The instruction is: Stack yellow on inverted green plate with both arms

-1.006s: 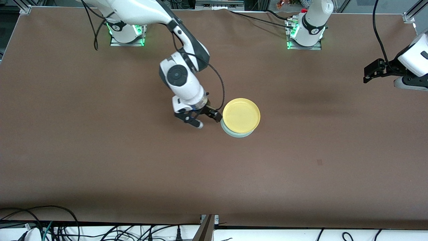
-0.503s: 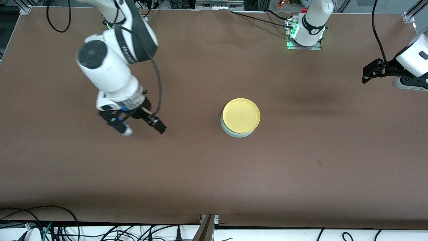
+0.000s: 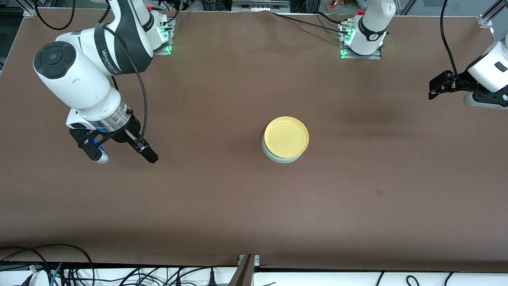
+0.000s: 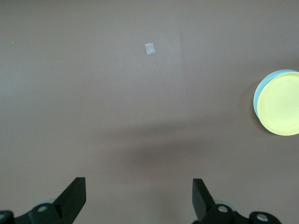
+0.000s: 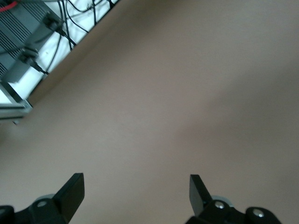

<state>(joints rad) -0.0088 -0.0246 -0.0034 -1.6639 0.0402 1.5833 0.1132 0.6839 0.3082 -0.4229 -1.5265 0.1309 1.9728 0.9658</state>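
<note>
From my seat the yellow plate (image 3: 286,136) sits on the upturned green plate (image 3: 278,156) mid-worktop, a little off-centre, a green crescent showing on the side nearer the camera. That offset is my worry — a knock to the worktop or a careless return pass could slide the top plate off. Neither tool is close enough for that now: the right tool (image 3: 125,155) hangs over bare worktop toward the right arm's end, fingers apart and empty. The left tool (image 3: 431,88) waits at its own end, also spread. A second ago the right tool was right beside the stack; it has since swung well clear, while the plates have not shifted.
</note>
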